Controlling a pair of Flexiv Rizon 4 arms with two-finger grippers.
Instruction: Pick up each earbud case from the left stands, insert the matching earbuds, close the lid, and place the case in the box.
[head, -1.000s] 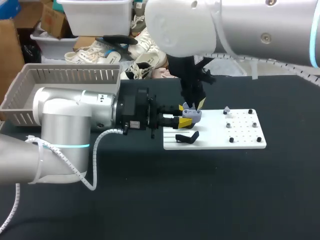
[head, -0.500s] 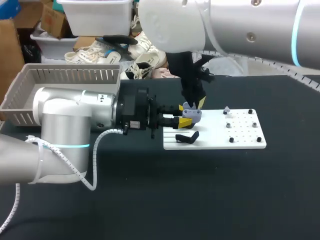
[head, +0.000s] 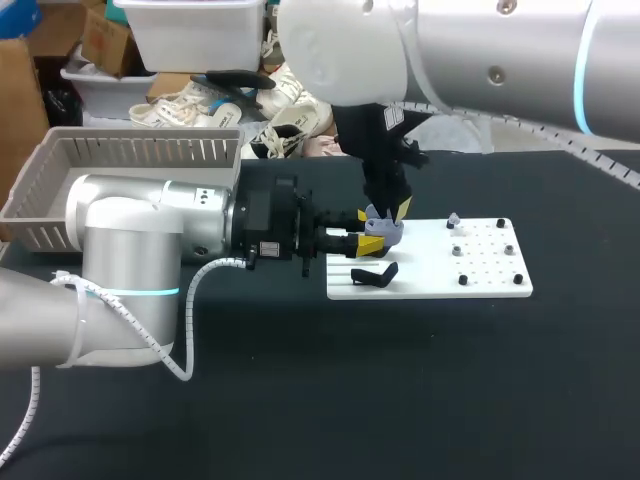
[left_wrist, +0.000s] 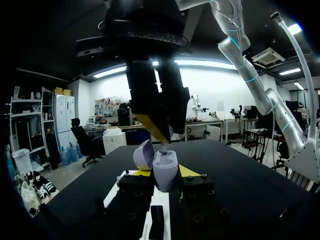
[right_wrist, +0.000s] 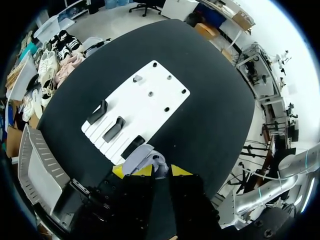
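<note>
Teamwork: the left gripper (left_wrist: 164, 173) is clamping the open case (left_wrist: 165, 164) steady over the white board (head: 480, 282), likely for loading, as the right gripper (head: 388, 206) is hanging overhead, grip unclear.

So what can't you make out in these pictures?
- Inside of the open lavender case: side-on in the left wrist view, partly covered by the right jaws in the right wrist view.
- Whether the right jaws carry an earbud: too small and dark in every view.
- Near part of the grey box: head view, behind the left arm.
</note>
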